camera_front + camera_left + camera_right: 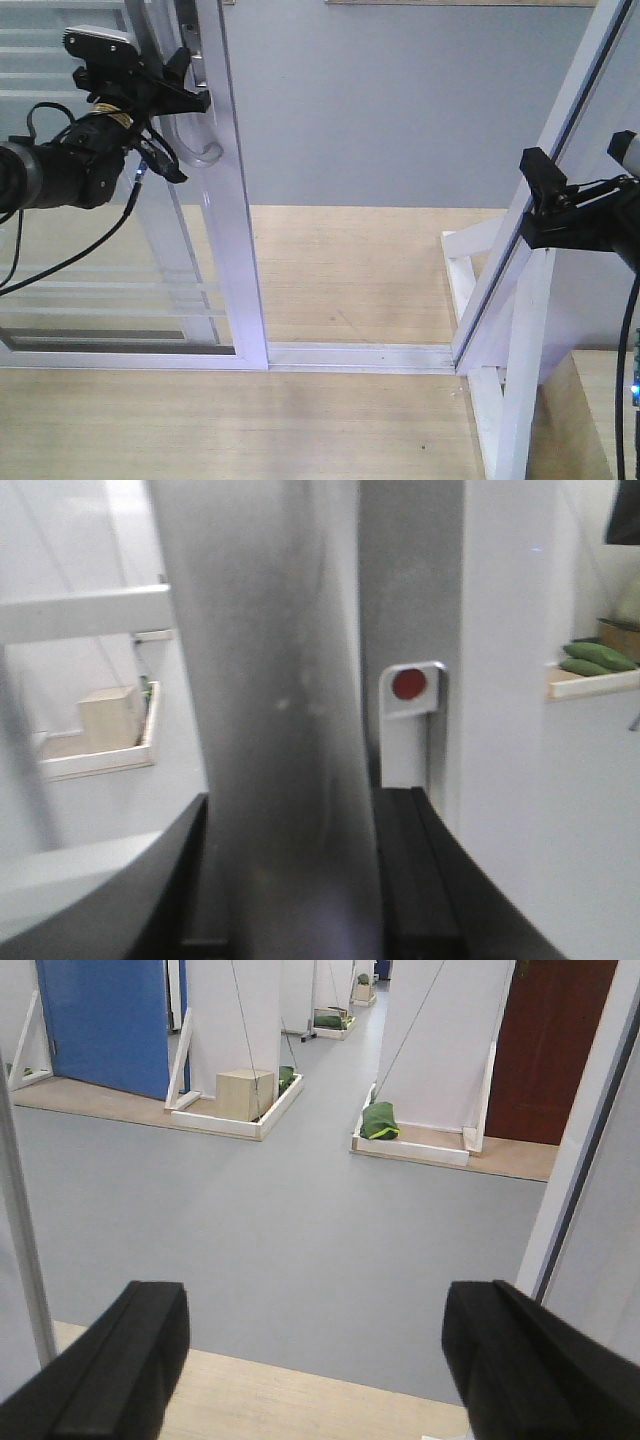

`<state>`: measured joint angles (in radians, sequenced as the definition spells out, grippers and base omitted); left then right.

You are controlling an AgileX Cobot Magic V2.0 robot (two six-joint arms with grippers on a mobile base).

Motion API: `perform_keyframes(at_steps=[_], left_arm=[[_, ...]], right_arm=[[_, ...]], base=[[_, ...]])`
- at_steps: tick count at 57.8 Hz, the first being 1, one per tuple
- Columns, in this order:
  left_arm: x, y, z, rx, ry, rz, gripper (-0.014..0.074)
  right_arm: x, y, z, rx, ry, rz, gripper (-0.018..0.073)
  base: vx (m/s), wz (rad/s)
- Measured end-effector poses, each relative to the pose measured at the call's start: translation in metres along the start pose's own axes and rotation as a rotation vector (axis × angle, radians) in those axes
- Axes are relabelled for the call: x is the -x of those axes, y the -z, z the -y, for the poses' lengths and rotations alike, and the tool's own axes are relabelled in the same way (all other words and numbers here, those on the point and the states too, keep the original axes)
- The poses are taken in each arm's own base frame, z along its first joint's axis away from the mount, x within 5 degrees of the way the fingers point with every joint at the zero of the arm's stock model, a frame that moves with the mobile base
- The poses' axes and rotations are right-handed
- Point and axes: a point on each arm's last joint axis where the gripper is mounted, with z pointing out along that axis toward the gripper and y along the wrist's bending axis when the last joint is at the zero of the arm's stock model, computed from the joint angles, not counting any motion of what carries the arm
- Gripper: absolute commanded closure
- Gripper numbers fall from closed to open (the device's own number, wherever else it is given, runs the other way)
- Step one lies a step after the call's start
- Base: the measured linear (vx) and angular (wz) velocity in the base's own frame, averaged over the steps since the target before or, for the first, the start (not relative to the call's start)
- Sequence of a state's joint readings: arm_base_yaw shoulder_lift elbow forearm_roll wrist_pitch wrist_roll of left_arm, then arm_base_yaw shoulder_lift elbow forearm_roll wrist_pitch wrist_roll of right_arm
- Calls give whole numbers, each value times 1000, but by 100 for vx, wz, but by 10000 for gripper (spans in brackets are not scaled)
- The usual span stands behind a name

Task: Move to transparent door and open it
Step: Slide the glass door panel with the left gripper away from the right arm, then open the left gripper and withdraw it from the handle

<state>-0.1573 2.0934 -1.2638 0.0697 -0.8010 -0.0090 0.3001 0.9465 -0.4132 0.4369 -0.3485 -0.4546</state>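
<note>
Now left gripper (196,98) clamps the transparent door (236,250) handle (203,150); right gripper (310,1360) gapes wide

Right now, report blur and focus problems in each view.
Left wrist view: the pull handle fills the middle as a grey smear, too close to focus. Front view: mostly sharp, the left gripper at the transparent door clear. Right wrist view: floor sharp, right gripper fingers soft at the edges.

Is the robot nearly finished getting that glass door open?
Mostly, it seems. The transparent door is slid aside, leaving a wide gap to the frame. The left gripper sits at the curved handle, jaws either side of it. The right gripper hangs open, unused. Only some more sliding and letting go look left.
</note>
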Motion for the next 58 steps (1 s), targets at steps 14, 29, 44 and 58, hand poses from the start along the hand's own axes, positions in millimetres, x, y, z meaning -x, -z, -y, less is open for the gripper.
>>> perform_keyframes(at_steps=[14,29,44,58], left_arm=[[6,7,-38,110,37,-38,295],[23,45,-58,258,140,-38,-22],[49,115,-54,333,146,115,-35],[69,178,-29,171,20,142,55]], right_arm=[[0,0,0,0,0,1,-15],[0,0,0,1,0,-2,-15],[0,0,0,1,0,-3,-15],[0,0,0,1,0,-3,-15]], base=[[0,0],[0,-1],[0,0],[0,0]])
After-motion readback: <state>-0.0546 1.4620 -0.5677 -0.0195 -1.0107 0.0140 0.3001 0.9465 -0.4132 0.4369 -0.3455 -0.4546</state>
